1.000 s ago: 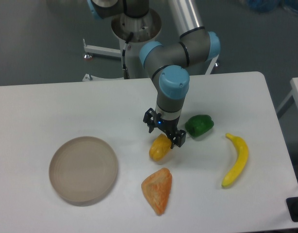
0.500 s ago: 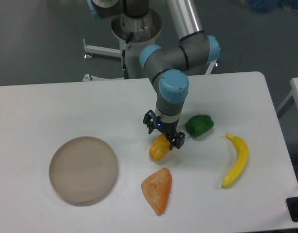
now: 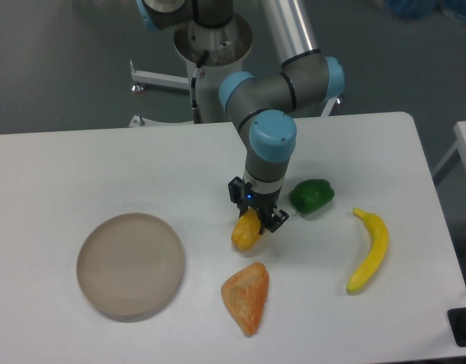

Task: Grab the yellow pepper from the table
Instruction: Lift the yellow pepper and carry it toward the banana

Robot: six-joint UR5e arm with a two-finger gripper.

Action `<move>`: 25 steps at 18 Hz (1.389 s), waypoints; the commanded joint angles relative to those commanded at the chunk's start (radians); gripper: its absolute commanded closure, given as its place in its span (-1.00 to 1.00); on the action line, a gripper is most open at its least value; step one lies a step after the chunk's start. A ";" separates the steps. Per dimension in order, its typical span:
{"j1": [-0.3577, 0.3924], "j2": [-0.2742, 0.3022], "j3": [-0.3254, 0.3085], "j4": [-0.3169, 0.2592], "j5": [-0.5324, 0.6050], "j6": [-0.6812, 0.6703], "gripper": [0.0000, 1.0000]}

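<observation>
The tool (image 3: 256, 210) was clamped on the top of the yellow pepper (image 3: 246, 231), near the middle of the table (image 3: 104, 167). Around it lay one green pepper (image 3: 311, 196), one banana (image 3: 369, 250), one orange wedge (image 3: 247, 296) and one round dish (image 3: 130, 263).

The white table (image 3: 81, 159) with rounded corners carries 5 things. A round greyish plate (image 3: 130, 263) lies at the near left. The yellow pepper (image 3: 246, 230) sits near the middle, an orange wedge-shaped piece (image 3: 247, 296) just nearer. A green pepper (image 3: 311, 196) lies right of centre (slightly farther back), and a banana (image 3: 368, 249) curves at the right.
</observation>
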 joint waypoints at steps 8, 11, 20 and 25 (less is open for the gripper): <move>0.021 -0.034 0.239 -0.067 0.049 0.139 0.20; 0.034 -0.075 0.337 -0.126 0.104 0.236 0.20; 0.057 -0.121 0.388 -0.117 0.141 0.328 0.20; 0.058 -0.129 0.388 -0.114 0.141 0.328 0.20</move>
